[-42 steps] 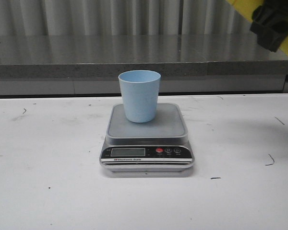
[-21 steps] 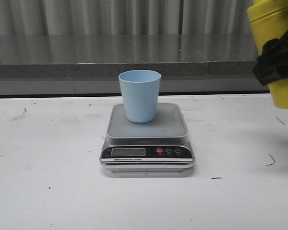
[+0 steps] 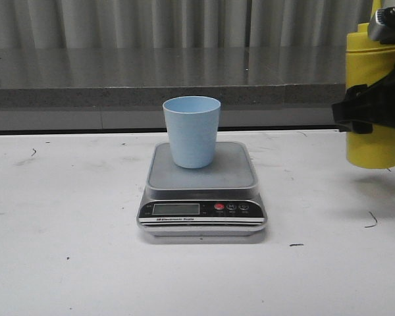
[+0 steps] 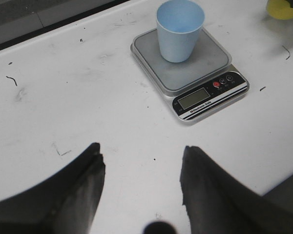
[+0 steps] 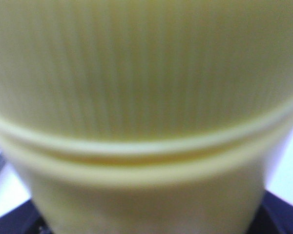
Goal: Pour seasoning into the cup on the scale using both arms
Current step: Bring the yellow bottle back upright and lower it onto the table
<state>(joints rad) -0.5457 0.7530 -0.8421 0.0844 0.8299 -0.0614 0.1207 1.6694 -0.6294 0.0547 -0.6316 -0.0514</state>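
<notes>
Here, my left gripper [image 4: 141, 183] hangs with jaws half open and empty over the white counter [image 3: 66, 263]. At centre, the blue cup [image 3: 191, 131] stands on the scale [image 3: 201, 191]. At right, my right gripper [image 3: 375, 105] clamps the upright seasoning [image 3: 374, 99] above the counter. Next, I judge, set it down on the counter and let go.

You see the seasoning bottle [image 3: 374, 99] come down from the top right corner of the front view and turn from tilted to upright, held in the right gripper [image 3: 368, 108], its base now just above the table's [image 3: 66, 263] right edge.
</notes>
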